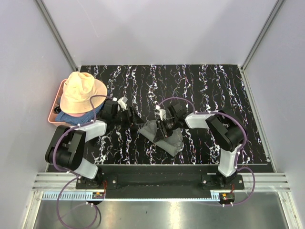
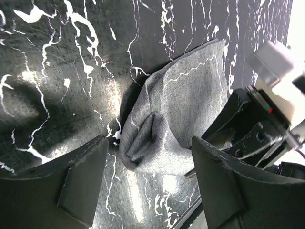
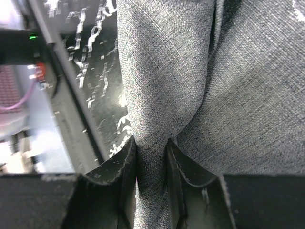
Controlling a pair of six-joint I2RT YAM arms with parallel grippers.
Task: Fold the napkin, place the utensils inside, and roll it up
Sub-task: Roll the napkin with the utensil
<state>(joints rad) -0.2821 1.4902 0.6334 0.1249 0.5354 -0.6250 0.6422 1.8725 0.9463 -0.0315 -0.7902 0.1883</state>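
Napkin: grey, bunched at frame centre on the marbled table.
Left gripper: jaws apart, facing the napkin's rolled end.
Right gripper: jaws clamped on a napkin fold.

The left arm and right arm pair black joints with white shells. Purple cables loop along each, trailing to the bottom edge.

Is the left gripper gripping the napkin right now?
No, the left gripper stands open, its jaws wide apart and the napkin lying unclamped between them.
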